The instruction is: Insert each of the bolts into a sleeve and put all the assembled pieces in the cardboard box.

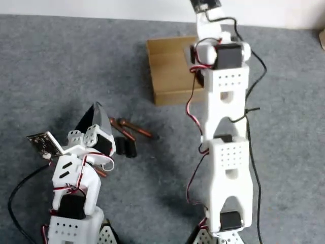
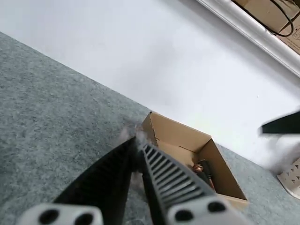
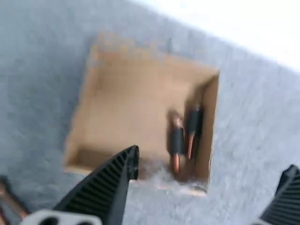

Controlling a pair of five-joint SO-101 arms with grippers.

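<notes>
Grey, napped bench [image 1: 56, 66] carries everything; its pile should keep round parts from rolling far. Cardboard box [image 1: 170, 91] stands at the far side with its top open. It looks light enough that you could shove it with a careless drop. Right claw [image 3: 212, 161] hangs above the box, jaws wide apart and nothing in them. Left claw [image 2: 137, 143] sits near the loose parts, jaws together, nothing seen between them. Two assembled pieces [image 3: 177, 143] lie in the box, close against one wall. Two loose bolts [image 1: 133, 128] lie on the bench between the left claw and the box; they are copper-coloured and close together at one end. Judged stiff, smooth metal, light, and liable to pivot if pinched near the head, so take each across the shank near mid-length. Two black sleeves [image 1: 126, 147] lie side by side just beside the bolts. Judged short, rigid tubes, light and prone to squirt out of a hard pinch. Grip a sleeve across its outer wall and leave the bore open toward the bolt. Sleeve material cannot be told.
</notes>
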